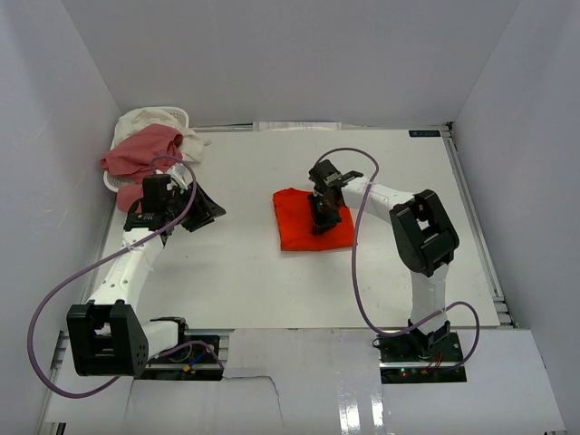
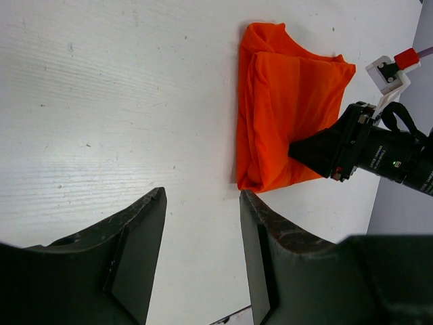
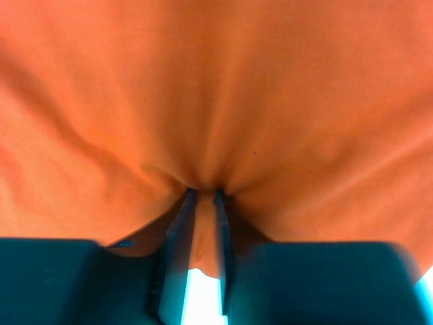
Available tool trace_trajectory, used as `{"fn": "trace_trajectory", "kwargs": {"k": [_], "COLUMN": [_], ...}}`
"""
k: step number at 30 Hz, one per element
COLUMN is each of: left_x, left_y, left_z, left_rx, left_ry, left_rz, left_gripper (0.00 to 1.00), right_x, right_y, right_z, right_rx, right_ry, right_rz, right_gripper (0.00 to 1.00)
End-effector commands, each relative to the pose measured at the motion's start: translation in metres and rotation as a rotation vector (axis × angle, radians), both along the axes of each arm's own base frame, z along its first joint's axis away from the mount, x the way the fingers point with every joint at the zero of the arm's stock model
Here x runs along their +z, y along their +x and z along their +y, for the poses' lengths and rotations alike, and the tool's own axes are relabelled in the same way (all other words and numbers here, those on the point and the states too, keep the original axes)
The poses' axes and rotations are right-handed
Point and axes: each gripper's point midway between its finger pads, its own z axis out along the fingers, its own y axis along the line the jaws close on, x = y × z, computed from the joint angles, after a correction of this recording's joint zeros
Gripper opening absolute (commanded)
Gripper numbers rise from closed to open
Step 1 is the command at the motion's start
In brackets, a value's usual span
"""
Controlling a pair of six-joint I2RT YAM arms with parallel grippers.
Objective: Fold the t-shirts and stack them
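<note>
My right pincer (image 3: 203, 193) is pressed down onto the orange t-shirt (image 1: 294, 227). Its two fingers are drawn nearly together on a small pleat of the cloth, and the fabric puckers toward the tips from both sides. The shirt is folded into a rough rectangle and lies flat on the white table (image 1: 245, 272), a little right of the middle. My right arm reaches over it from the near right side. From my left wrist I can see its layered edges along one side, with the right pincer's dark tip resting on its top layer. My left pincer (image 2: 203, 196) hangs over bare table well to the left of that shirt. Its fingers are spread apart with nothing between them but the tabletop. The pink t-shirt (image 1: 140, 152) lies crumpled in the far left corner, heaped over the small white basket (image 1: 184, 116). The cream t-shirt (image 1: 149, 118) is bunched behind and beside it, spilling over the rim. My left pincer is near that heap but not touching it.
</note>
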Motion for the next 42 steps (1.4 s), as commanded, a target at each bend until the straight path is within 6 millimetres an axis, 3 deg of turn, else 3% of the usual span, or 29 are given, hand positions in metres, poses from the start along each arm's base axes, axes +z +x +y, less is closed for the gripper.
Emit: {"fn": "trace_trajectory", "kwargs": {"k": [1, 2, 5, 11, 16, 18, 19, 20, 28, 42], "left_x": [-0.001, 0.0, 0.002, 0.007, 0.009, 0.008, 0.008, 0.007, 0.005, -0.001], "left_y": [0.001, 0.002, 0.002, 0.003, 0.002, 0.001, 0.001, 0.0, -0.002, -0.004], "left_z": [-0.001, -0.002, -0.005, -0.006, -0.008, -0.009, -0.009, -0.009, -0.01, -0.009], "left_rx": [-0.02, -0.022, -0.033, -0.039, -0.044, -0.046, -0.048, -0.048, -0.052, -0.054], "left_ry": [-0.006, -0.009, -0.027, -0.036, -0.047, -0.051, -0.052, -0.052, -0.054, -0.047], "left_rz": [-0.019, -0.023, -0.028, -0.04, -0.042, -0.04, -0.04, -0.042, -0.039, -0.029], "left_gripper": [0.58, 0.58, 0.58, 0.58, 0.59, 0.59, 0.59, 0.59, 0.59, 0.59], "right_x": [-0.023, -0.017, -0.002, 0.05, 0.081, 0.08, 0.081, 0.08, 0.072, 0.014], "right_y": [0.002, 0.001, 0.001, 0.006, 0.014, 0.014, 0.016, 0.016, 0.015, 0.012], "right_z": [-0.023, -0.016, -0.005, 0.026, 0.02, 0.01, 0.008, 0.003, 0.002, 0.016], "right_rx": [0.04, 0.058, 0.078, 0.121, 0.101, 0.091, 0.091, 0.088, 0.082, 0.08], "right_ry": [-0.117, -0.102, -0.083, -0.005, -0.053, -0.11, -0.129, -0.18, -0.212, -0.207], "right_rz": [0.001, -0.012, -0.041, -0.106, -0.161, -0.159, -0.165, -0.182, -0.2, -0.063], "right_gripper": [0.28, 0.34, 0.35, 0.34, 0.34, 0.38, 0.87, 0.9, 0.9, 0.9]}}
